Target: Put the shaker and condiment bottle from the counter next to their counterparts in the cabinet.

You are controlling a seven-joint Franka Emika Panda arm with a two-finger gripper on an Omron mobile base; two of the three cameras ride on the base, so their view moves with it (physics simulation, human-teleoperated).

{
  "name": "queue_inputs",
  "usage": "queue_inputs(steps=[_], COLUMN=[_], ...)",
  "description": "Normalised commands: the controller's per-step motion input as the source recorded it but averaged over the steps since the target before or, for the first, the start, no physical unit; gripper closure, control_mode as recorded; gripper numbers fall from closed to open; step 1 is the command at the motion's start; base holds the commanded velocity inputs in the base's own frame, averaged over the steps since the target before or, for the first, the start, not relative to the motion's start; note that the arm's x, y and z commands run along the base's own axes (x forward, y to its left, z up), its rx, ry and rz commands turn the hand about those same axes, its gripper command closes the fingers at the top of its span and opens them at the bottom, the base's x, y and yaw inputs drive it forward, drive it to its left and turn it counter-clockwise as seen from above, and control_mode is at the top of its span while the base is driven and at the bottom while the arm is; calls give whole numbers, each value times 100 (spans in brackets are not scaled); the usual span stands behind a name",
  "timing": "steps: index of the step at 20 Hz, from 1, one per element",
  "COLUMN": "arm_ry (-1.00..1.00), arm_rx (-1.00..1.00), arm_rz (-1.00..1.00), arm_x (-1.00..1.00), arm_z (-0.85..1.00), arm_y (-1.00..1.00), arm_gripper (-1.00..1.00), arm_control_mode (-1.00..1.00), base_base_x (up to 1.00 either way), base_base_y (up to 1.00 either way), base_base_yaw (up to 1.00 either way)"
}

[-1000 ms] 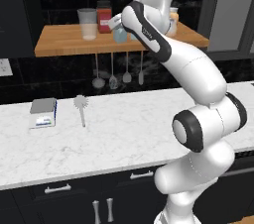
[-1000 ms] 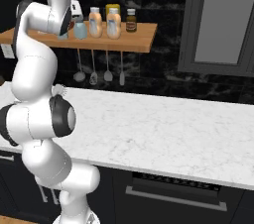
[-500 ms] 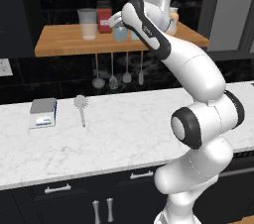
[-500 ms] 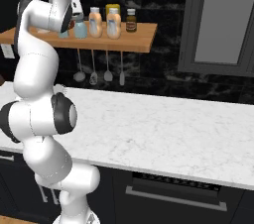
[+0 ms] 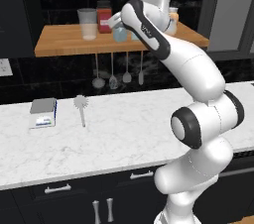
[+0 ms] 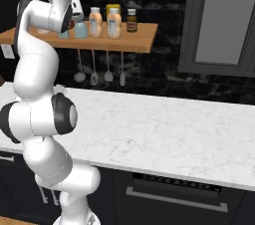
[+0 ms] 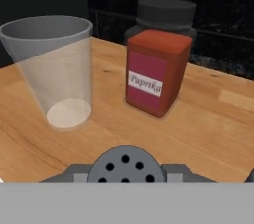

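On the brown wooden cabinet shelf (image 5: 64,44) (image 6: 144,37), my gripper (image 5: 118,24) (image 7: 125,172) is shut on the teal shaker (image 5: 119,33). The shaker's dark perforated cap (image 7: 125,164) sits between my fingertips (image 7: 74,173). It is low over the board; I cannot tell whether it touches. The arm half hides it (image 6: 63,32) in the right base view. Just right of it stands the pale blue shaker (image 6: 80,29). Two orange-tan bottles (image 6: 95,22) (image 6: 114,22) stand side by side beyond it; I cannot tell which is the counterpart. The white marble counter (image 5: 124,139) (image 6: 164,129) lies below.
Left of the shaker stand a red paprika jar (image 5: 104,17) (image 7: 156,74) and a clear glass cup (image 5: 88,24) (image 7: 54,69). A dark brown bottle (image 6: 131,20) is at the shelf's right end. Metal utensils (image 5: 119,72) hang underneath. A small scale (image 5: 43,111) and a brush (image 5: 80,106) lie on the counter.
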Motion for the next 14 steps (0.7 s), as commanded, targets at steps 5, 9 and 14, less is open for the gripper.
queue_inputs(steps=[5,9,14], arm_ry=[0,0,0], arm_rx=[-9,-2,0], arm_rz=[0,0,0], arm_x=[0,0,0], arm_z=[-14,-1,0], arm_y=[17,0,0], arm_gripper=[-100,-100,-100], arm_control_mode=[-100,-100,-100], base_base_x=[0,0,0], base_base_y=[0,0,0], base_base_yaw=[0,0,0])
